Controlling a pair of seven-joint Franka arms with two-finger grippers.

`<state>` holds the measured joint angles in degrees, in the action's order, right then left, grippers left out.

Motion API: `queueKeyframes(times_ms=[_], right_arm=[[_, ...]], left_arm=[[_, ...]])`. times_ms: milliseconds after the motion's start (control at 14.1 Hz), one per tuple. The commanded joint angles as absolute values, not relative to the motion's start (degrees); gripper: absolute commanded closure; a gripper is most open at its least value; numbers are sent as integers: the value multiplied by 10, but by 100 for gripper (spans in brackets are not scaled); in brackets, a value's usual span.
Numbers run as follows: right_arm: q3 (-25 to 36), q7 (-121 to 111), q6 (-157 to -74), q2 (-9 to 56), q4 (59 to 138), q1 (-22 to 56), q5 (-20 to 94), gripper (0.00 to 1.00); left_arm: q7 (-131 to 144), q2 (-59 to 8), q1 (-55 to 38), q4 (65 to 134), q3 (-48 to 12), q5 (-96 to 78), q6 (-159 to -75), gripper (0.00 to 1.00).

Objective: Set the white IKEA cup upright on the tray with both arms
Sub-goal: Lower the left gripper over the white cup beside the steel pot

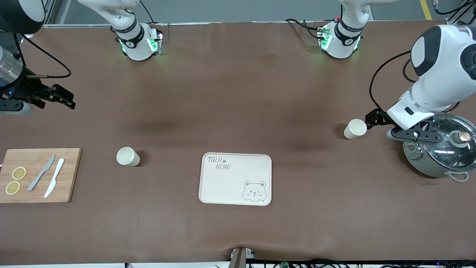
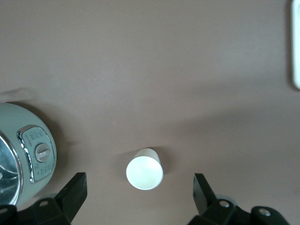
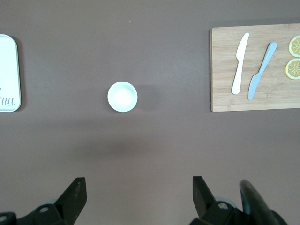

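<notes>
Two white cups stand mouth up on the brown table. One cup (image 1: 128,156) (image 3: 122,97) is between the cutting board and the cream tray (image 1: 235,178) (image 3: 8,70). The other cup (image 1: 355,129) (image 2: 145,169) is toward the left arm's end, beside a cooker. My left gripper (image 1: 383,125) (image 2: 139,176) hangs open high above this second cup, which shows between its fingers untouched. My right gripper (image 1: 67,98) (image 3: 138,180) is open and empty, in the air over bare table at the right arm's end. The tray holds nothing.
A wooden cutting board (image 1: 37,175) (image 3: 255,68) with two knives (image 3: 240,63) and lemon slices (image 1: 15,180) lies at the right arm's end. A grey cooker with a glass lid (image 1: 442,149) (image 2: 28,154) stands under the left arm's wrist.
</notes>
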<state>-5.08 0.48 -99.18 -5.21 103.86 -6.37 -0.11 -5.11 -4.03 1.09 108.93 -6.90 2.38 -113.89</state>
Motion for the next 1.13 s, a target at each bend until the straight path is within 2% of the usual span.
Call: queueKeyframes(times_ms=[0,496,1063], right_arm=[[-53,9,-983,-47,1027,-66,6,0],[-53,5,-969,-46,1027,-68,6,0],[-54,4,-969,-39,1019,-62,-3,0]], left_arm=[[-82,-7,34,1175,-73,25,-1208,0],[-104,3,47,1297,-73,25,-1338,0],[-167,-12,100,1358,-74,21,-1418,0]])
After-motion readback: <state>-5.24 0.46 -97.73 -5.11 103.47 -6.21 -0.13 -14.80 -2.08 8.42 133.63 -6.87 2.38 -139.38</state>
